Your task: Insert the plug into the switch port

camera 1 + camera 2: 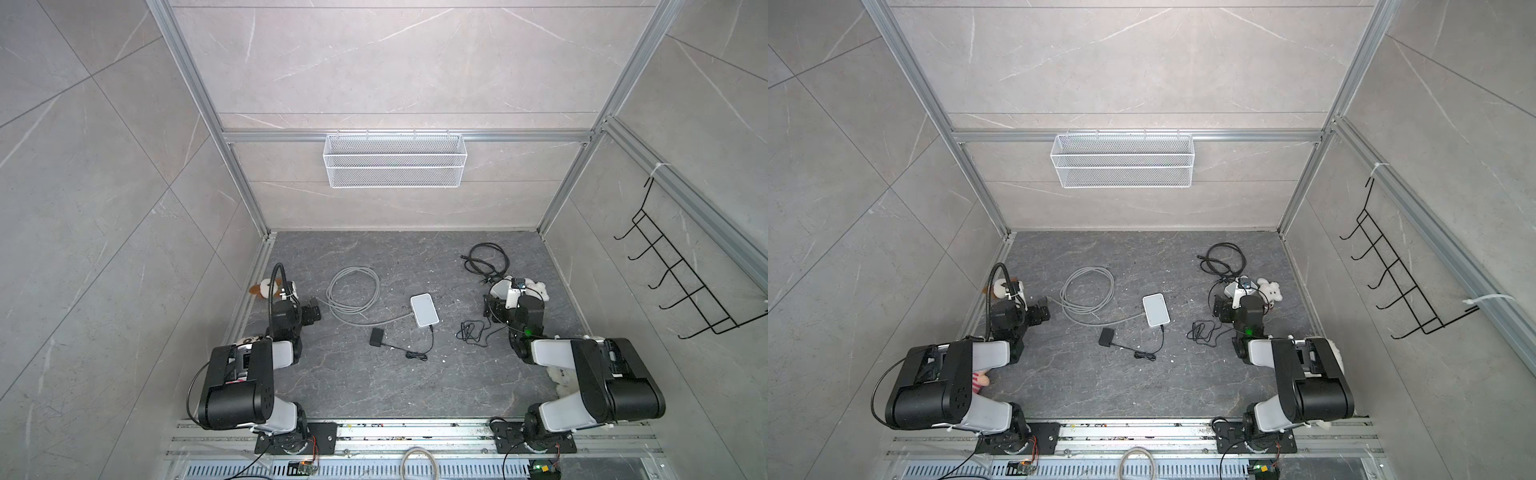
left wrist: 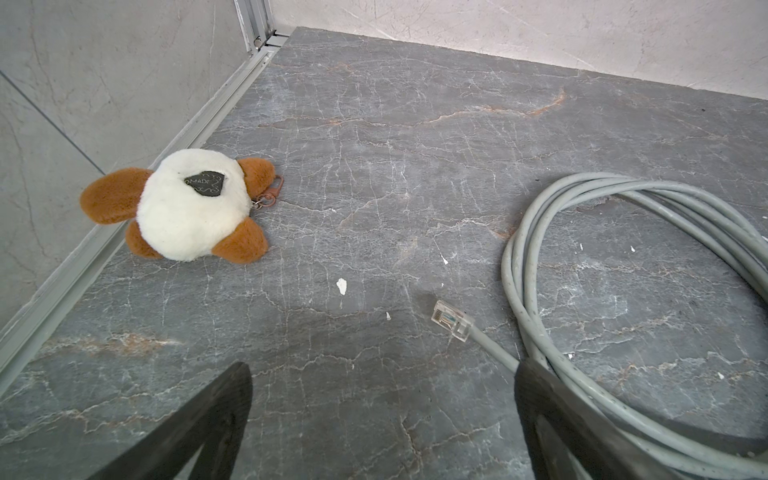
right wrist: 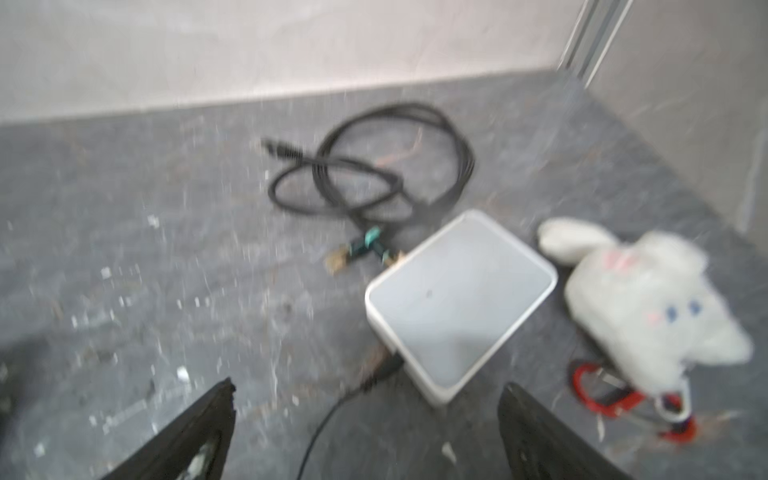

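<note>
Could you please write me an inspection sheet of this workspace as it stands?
Surface: dark marbled slab, scattered with white flecks.
Job's things: white switch lies mid-surface; clear plug lies loose, not inserted.
Clutter: brown-and-white plush by the left edge; white bunny plush beside a second white box, blurred.
End effectors: left end effector open, empty, the plug just ahead of it; right end effector open, empty.
Cables: grey cable coiled, one end running to the switch; black coil; black adapter with its lead; thin black tangle.
Surroundings: wire basket on the back wall; black hook rack on the right wall.
</note>
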You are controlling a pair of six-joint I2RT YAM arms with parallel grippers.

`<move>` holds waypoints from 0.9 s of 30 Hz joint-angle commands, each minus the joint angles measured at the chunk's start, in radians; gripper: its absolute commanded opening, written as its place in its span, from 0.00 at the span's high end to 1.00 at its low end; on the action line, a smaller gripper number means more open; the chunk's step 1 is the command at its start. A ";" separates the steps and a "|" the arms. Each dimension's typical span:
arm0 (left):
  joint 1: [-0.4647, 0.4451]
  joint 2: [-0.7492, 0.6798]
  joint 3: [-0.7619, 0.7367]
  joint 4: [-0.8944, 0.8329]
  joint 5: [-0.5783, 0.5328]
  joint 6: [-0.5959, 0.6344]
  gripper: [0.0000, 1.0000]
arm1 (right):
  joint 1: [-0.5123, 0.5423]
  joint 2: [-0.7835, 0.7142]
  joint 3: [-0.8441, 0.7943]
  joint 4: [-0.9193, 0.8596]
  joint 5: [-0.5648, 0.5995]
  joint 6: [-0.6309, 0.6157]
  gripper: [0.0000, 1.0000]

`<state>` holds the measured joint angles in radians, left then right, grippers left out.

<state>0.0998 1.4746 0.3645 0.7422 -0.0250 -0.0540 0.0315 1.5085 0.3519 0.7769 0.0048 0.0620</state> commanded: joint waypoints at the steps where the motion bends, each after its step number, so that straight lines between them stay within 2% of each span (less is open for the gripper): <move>1: -0.003 0.007 0.013 0.052 -0.008 0.008 0.00 | 0.005 0.013 -0.009 0.143 -0.029 -0.034 0.00; 5: -0.003 0.006 0.014 0.052 -0.008 0.007 0.00 | 0.033 0.007 0.003 0.107 0.019 -0.049 0.01; 27: -0.005 0.008 0.013 0.053 -0.009 0.009 0.00 | 0.056 0.007 0.018 0.077 0.045 -0.067 0.01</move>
<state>0.0978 1.4746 0.3645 0.7422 -0.0250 -0.0540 0.0807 1.5146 0.3477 0.8471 0.0265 0.0162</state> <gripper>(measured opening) 0.998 0.990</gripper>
